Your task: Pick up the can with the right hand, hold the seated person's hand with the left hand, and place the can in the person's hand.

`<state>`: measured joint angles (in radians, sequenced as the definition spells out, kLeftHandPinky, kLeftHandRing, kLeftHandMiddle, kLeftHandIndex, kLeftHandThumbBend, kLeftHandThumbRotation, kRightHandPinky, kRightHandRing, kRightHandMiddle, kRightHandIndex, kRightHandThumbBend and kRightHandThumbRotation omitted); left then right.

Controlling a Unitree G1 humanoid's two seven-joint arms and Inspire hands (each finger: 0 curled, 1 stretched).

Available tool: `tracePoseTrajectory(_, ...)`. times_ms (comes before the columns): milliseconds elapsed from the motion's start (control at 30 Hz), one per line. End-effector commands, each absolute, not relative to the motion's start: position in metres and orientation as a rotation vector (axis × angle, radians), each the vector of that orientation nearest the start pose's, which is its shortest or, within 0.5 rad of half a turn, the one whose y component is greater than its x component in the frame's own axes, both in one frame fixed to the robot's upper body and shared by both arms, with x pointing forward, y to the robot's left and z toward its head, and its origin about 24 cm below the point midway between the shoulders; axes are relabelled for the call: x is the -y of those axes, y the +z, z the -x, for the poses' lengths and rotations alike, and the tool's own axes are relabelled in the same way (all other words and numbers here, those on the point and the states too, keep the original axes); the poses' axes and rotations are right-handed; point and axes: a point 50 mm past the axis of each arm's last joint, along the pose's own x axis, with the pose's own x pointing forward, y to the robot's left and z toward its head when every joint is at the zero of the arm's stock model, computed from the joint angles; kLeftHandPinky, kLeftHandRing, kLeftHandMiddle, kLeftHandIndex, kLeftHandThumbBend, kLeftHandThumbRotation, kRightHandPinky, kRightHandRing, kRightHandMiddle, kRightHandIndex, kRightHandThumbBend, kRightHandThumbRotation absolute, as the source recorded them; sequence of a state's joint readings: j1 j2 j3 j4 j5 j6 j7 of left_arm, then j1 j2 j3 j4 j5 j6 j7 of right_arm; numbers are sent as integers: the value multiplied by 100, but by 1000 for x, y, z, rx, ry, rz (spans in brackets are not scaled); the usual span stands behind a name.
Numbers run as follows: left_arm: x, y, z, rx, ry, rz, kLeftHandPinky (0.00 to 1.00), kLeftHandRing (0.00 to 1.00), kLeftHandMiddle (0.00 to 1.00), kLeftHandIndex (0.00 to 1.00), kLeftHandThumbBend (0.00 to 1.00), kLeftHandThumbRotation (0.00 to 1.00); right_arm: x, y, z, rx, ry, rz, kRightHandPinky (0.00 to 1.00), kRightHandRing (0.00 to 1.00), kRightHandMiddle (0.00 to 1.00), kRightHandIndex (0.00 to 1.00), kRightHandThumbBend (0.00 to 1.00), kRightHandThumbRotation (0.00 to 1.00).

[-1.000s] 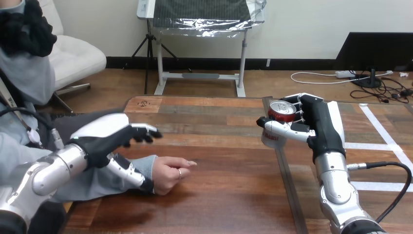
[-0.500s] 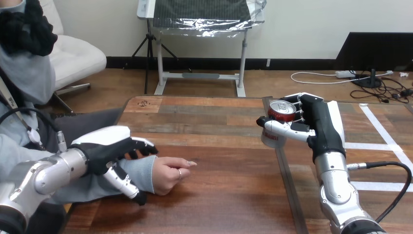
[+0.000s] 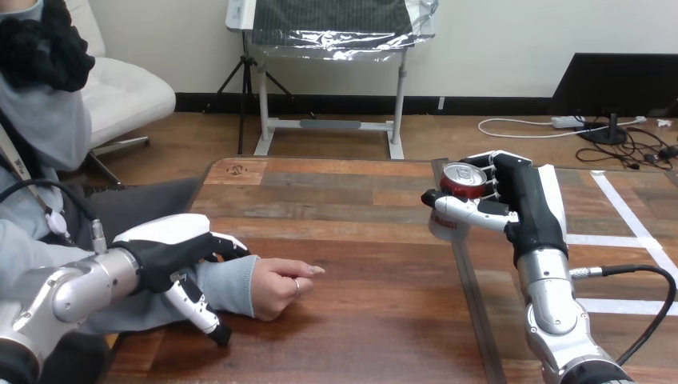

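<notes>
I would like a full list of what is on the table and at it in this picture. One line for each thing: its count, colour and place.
wooden table: one, brown planks, across the view's middle.
red and silver metal can: one, upright, in the right hand, at the table's right part.
person's hand: one, resting on the table's left part, coming out of a grey sleeve.
left hand: one, black with a white shell, over the grey sleeve at the wrist; whether it grips cannot be told.
right hand: one, black with a white shell, fingers and thumb curled round the can.
silver forearms: two, at the view's lower left and lower right.
</notes>
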<state>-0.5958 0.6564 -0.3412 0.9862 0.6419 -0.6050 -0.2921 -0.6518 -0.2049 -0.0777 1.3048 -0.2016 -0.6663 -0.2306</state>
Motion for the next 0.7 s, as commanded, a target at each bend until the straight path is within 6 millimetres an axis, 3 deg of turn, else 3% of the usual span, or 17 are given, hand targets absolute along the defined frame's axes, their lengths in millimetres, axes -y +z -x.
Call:
tracePoseTrajectory(0, -246, 62, -336, -77, -653, -1355, 66, 70, 72, 77, 100, 24, 193, 69, -360, 240, -137, 321, 36, 41, 47, 50, 78, 0)
tracePoseTrajectory(367, -249, 50, -332, -76, -645, -1365, 59, 61, 64, 68, 100, 21, 193, 67, -359, 234, -141, 334, 36, 41, 47, 50, 78, 0)
tracePoseTrajectory(667, -250, 43, -328, -82, -644, -1359, 53, 55, 58, 59, 100, 14, 194, 66, -358, 234, -136, 346, 36, 41, 47, 50, 78, 0)
